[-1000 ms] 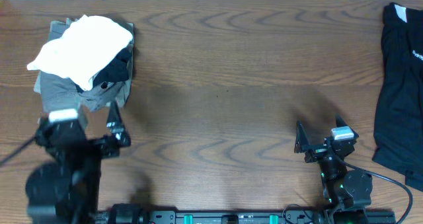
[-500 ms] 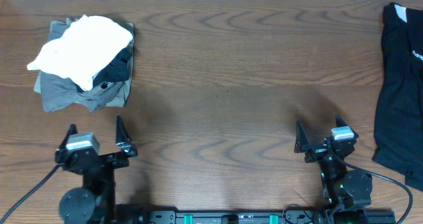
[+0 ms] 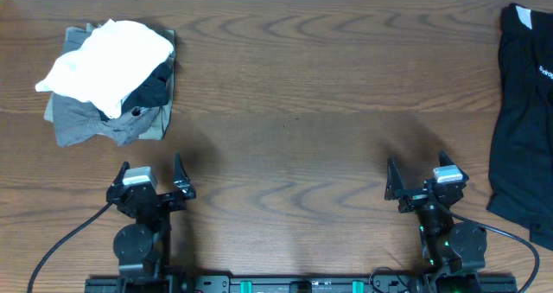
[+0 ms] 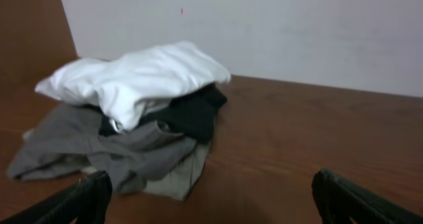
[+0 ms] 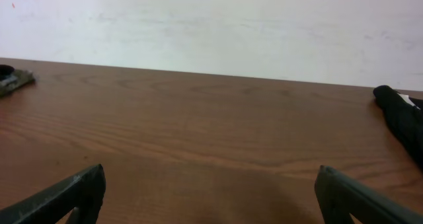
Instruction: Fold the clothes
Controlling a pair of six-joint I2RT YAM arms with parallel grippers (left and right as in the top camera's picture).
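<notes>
A pile of clothes sits at the far left of the table: a white garment (image 3: 108, 53) on top of a black one (image 3: 151, 90) and a grey-olive one (image 3: 82, 120). It also shows in the left wrist view, white (image 4: 139, 75) over black (image 4: 192, 112) and grey (image 4: 99, 148). A black garment (image 3: 523, 111) lies spread at the right edge; its corner shows in the right wrist view (image 5: 403, 118). My left gripper (image 3: 151, 179) is open and empty, near the front edge below the pile. My right gripper (image 3: 419, 179) is open and empty at the front right.
The wooden table (image 3: 294, 103) runs to a white wall at the back. A rail with the arm bases (image 3: 294, 284) lies along the front edge. A small dark object (image 5: 10, 78) shows at the far left of the right wrist view.
My left arm has drawn back from the pile and swung right along the front edge. The pile of clothes and the right arm have not moved.
</notes>
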